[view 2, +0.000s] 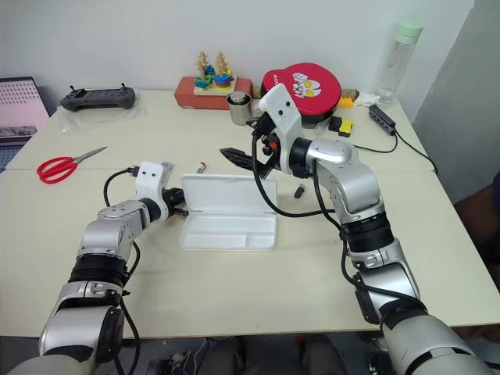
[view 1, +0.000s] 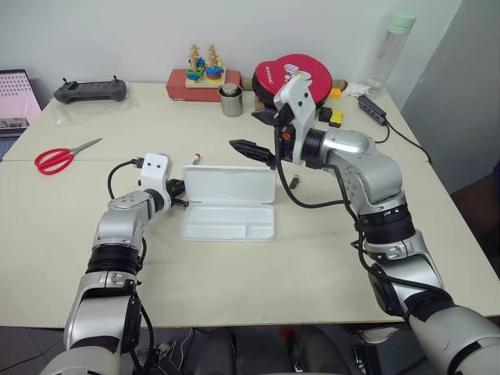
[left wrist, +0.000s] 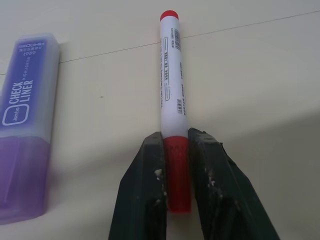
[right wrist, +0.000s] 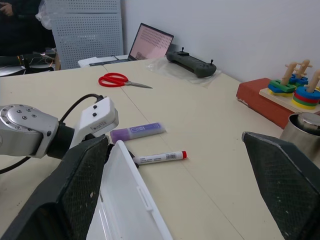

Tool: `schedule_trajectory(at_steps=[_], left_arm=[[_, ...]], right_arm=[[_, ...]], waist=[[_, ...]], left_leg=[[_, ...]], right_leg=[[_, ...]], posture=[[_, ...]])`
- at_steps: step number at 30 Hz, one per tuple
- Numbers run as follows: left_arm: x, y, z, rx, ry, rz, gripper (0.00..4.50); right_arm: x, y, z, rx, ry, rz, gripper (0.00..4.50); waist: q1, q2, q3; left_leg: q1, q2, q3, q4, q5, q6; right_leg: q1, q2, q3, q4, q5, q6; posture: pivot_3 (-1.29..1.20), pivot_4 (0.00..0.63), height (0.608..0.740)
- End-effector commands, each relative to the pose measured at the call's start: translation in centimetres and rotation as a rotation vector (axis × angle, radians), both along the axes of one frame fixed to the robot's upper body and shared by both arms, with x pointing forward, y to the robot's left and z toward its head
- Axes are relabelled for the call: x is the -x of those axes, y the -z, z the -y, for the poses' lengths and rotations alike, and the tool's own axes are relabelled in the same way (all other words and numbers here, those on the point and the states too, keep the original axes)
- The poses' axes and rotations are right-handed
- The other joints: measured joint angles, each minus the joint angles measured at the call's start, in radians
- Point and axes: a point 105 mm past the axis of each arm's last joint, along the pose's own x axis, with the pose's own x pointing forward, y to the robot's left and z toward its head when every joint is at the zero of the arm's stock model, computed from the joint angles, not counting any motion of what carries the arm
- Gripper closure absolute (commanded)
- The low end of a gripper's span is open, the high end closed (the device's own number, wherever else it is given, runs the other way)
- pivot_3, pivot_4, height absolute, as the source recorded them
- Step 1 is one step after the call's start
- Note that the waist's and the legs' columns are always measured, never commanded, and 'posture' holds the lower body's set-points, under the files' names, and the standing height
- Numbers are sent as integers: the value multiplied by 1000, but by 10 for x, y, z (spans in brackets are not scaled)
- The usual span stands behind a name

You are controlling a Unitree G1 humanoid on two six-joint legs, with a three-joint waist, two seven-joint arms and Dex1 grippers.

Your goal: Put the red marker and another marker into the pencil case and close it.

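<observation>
The pencil case [view 1: 229,205] is shown lying open at the centre of the bench [view 1: 328,258], its lid raised toward the far side and its tray seen empty. The left gripper [left wrist: 176,165] is positioned low at the left end of the case, and its fingers [left wrist: 145,195] are clenched on the red cap end of the red marker [left wrist: 172,90], which lies flat on the bench just behind the raised lid, its red tail end pointing away from the gripper. The lavender marker [right wrist: 137,132] is seen lying on the bench close beside the red one, on its far-left side, the two apart and roughly parallel. The right gripper [view 1: 258,133] is held above the bench over the far right corner of the case lid, its fingers [view 1: 248,148] spread wide with nothing between them. Red-handled scissors [view 1: 58,157] are placed well to the left on the bench. Along the far edge, a black controller [view 1: 90,91], a wooden stacking toy [view 1: 205,67] on a red box, a metal cup [view 1: 230,101], a red round tin [view 1: 301,76] and a clear bottle [view 1: 391,51] are arranged from left to right.
</observation>
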Motion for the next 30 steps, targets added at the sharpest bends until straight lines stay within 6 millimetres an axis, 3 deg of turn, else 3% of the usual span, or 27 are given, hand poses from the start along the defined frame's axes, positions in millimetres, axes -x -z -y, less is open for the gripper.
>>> schedule_trajectory(at_steps=[1,4,8,11,12,15,18,22,26,30], left_arm=[[2,-4,-13,8,-64,36,4098],[1,-13,-19,12,-93,91,4099],[-2,-65,-12,101,-64,337,4099],[18,-119,6,213,117,538,4099],[25,-129,10,231,166,570,4099],[66,-151,40,203,522,543,4099],[104,-139,58,70,818,363,4099],[121,-111,58,-145,979,165,4099],[115,-75,63,-391,1103,43,4099],[102,-60,69,-490,1180,44,4099]], right_arm=[[6,-23,-1,-32,-29,74,0],[6,-23,0,-35,-29,72,0],[9,-24,5,-52,-48,58,0],[25,-18,14,-33,-129,37,0],[29,-17,16,-28,-145,35,0],[48,-11,26,2,-224,3,0],[62,-2,35,67,-273,-25,0],[70,6,41,119,-301,-39,0],[71,12,42,148,-301,-38,0],[76,21,41,177,-318,-52,0]], waist=[[0,0,0],[0,0,0],[3,0,0],[9,0,0],[9,0,0],[3,0,0],[-6,1,1],[-15,4,2],[-15,4,2],[-7,4,2]], left_leg=[[0,0,0,0,0,0],[0,0,0,0,0,0],[-1,0,0,0,0,0],[-3,0,-1,0,0,0],[-4,-1,-2,0,0,0],[-4,-2,-1,0,0,0],[-2,-2,0,-2,0,0],[1,0,1,-5,0,0],[2,1,0,-4,0,0],[0,1,2,-2,0,1]], right_leg=[[0,0,0,0,0,0],[0,0,0,0,0,0],[0,0,0,0,0,0],[0,-1,-1,-1,0,0],[0,-1,-2,-2,0,0],[0,-3,-2,-2,0,0],[0,-3,-1,-2,0,-1],[0,-1,-1,-2,-3,-4],[0,1,0,-1,-5,1],[-1,1,2,-2,-4,3]], posture=[[0,150,740],[0,150,740],[0,150,740],[0,150,740],[0,150,740],[0,150,740],[0,150,740],[0,150,740],[0,150,740],[0,150,740]])
